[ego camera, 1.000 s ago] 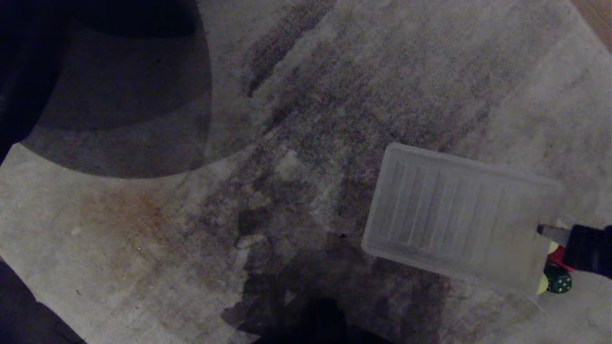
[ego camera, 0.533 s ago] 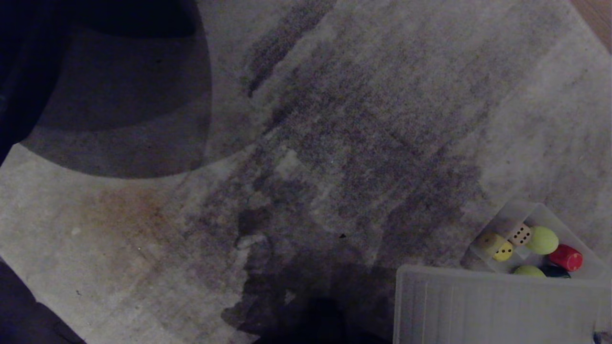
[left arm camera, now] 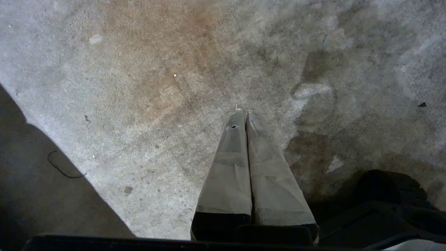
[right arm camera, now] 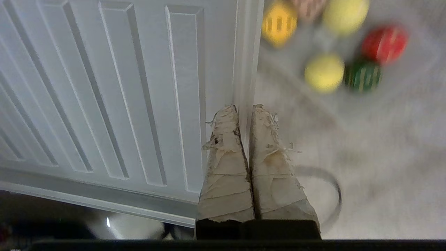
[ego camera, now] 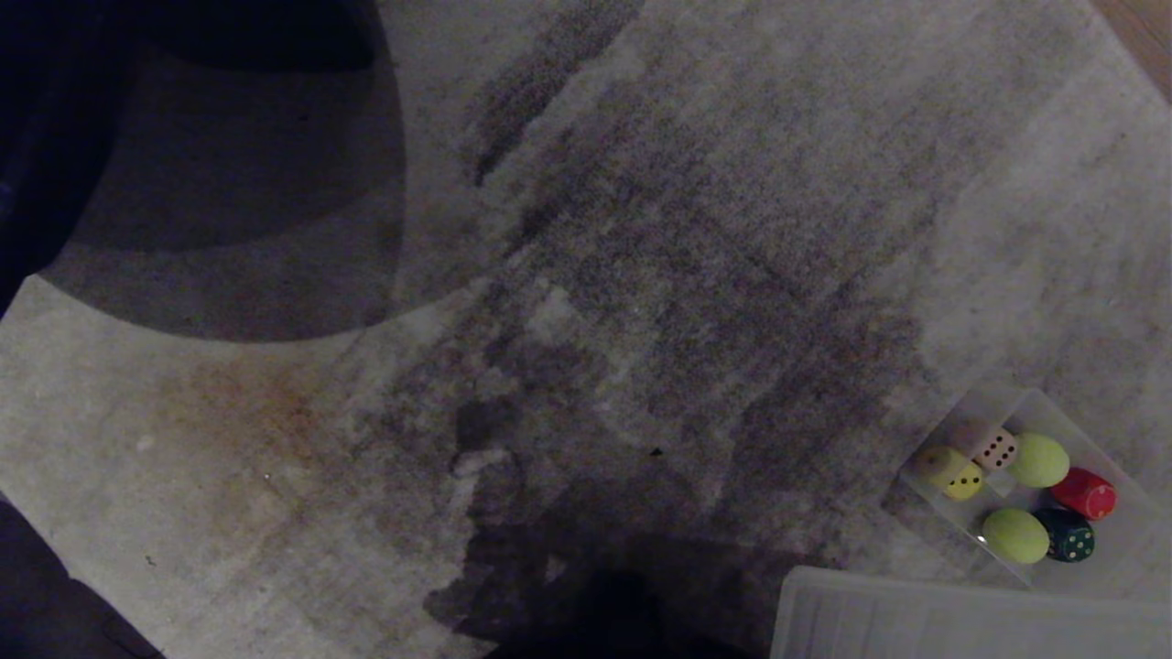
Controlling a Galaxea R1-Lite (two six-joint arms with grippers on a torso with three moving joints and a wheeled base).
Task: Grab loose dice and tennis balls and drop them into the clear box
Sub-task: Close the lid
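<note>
Right gripper (right arm camera: 244,109) is clamped down on the edge of the ribbed clear lid (right arm camera: 115,90), its two tape-wrapped fingers (right arm camera: 226,167) pinched together with the lid's raised rim between them. That tape is frayed and scuffed at the tips. The lid is flat, translucent plastic with long parallel ridges moulded in, and in the head view just its corner pokes in at the bottom right.

Just beyond it sits the clear box (ego camera: 1131,499), a shallow see-through plastic bin on the mottled grey carpet (ego camera: 641,229). Inside it: a yellow die (ego camera: 957,474) and a cream die (ego camera: 993,448) with dark pips, touching each other, two fuzzy yellow-green tennis balls (ego camera: 1039,459), a red die (ego camera: 1084,493) and a dark green die (ego camera: 1068,537). The second ball is right next to the green die. In the right wrist view they're pretty smeared, so I can't read the pips there.

Left gripper (left arm camera: 245,113) hangs over bare carpet, taped fingers pressed flat together, nothing in them.
</note>
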